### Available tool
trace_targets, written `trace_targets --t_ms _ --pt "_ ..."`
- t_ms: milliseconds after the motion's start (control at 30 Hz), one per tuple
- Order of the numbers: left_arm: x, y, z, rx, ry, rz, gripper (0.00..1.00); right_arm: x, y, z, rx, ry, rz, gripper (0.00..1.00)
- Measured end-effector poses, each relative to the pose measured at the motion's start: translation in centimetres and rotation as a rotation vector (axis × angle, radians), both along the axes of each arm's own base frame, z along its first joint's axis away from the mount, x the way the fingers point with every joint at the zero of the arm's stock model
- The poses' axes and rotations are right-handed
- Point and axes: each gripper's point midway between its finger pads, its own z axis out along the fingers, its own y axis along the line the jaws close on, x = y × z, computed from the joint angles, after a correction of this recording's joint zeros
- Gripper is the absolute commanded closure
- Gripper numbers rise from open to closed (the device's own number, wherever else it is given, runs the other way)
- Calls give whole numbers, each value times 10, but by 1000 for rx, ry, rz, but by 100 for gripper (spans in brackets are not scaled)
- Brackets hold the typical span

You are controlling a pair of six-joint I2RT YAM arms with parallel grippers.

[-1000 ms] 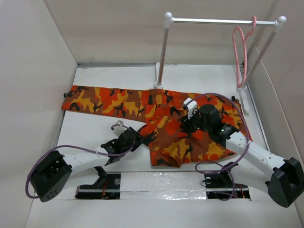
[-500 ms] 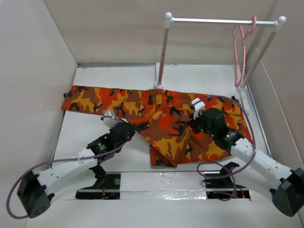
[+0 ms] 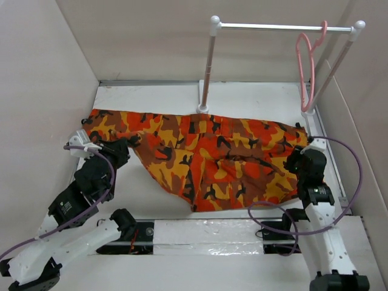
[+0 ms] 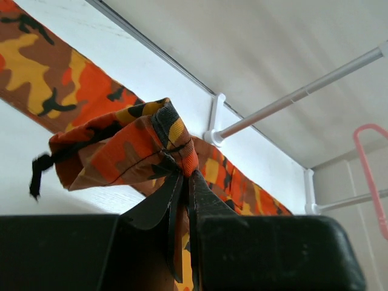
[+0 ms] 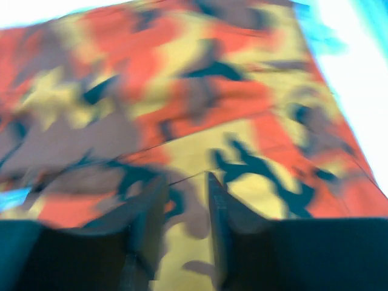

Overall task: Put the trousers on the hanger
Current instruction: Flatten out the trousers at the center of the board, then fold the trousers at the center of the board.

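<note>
Spreading the trousers (image 3: 218,159) flat looks like the step in hand, so the left pincer (image 4: 182,180) should draw its fold away from the rail stand (image 3: 208,66) low and evenly, letting the cloth slide rather than bunch. That pincer is clamped tight on a doubled hem of soft, thin fabric, with a black drawstring (image 4: 39,170) dangling beside it. The right pincer (image 5: 185,182) sits over cloth in front of the stand's right post. Its fingers show a narrow gap, but blur hides whether anything is caught. The trousers lie limp and creased on the white table (image 3: 151,97) just in front of the stand. The hanger (image 3: 308,66), thin, pink and rigid, hooks over the stand's rail at its right end.
</note>
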Motion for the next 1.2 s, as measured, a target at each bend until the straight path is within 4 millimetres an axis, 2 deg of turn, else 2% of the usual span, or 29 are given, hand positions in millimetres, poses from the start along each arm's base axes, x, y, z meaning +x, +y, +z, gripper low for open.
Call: trace_targets --t_ms 200,300,467,567,667,767,900,1067,1200 --pt "-17 20 5 60 -25 -14 100 -15 -70 -39 42 144 -317 54" --pt "-24 28 10 60 -58 -29 100 -31 -103 -62 78 238 -466 54" --pt "-29 34 14 104 -84 -39 100 -60 -146 -80 134 293 -680 55" --pt "-34 40 20 111 -119 -40 100 -81 -165 -94 186 340 -791 55" --pt "-41 48 27 95 -170 -45 100 -96 -169 -106 225 397 -841 54" --pt "-45 50 29 87 -204 -55 100 -99 -168 -105 239 398 -849 53" --pt "-43 46 28 112 -211 -70 100 -96 -170 -100 254 356 -846 52" --pt "-42 41 27 130 -216 -94 100 -87 -162 -111 326 401 -792 53" --pt "-42 41 28 131 -224 -92 100 -82 -159 -111 352 399 -769 54"
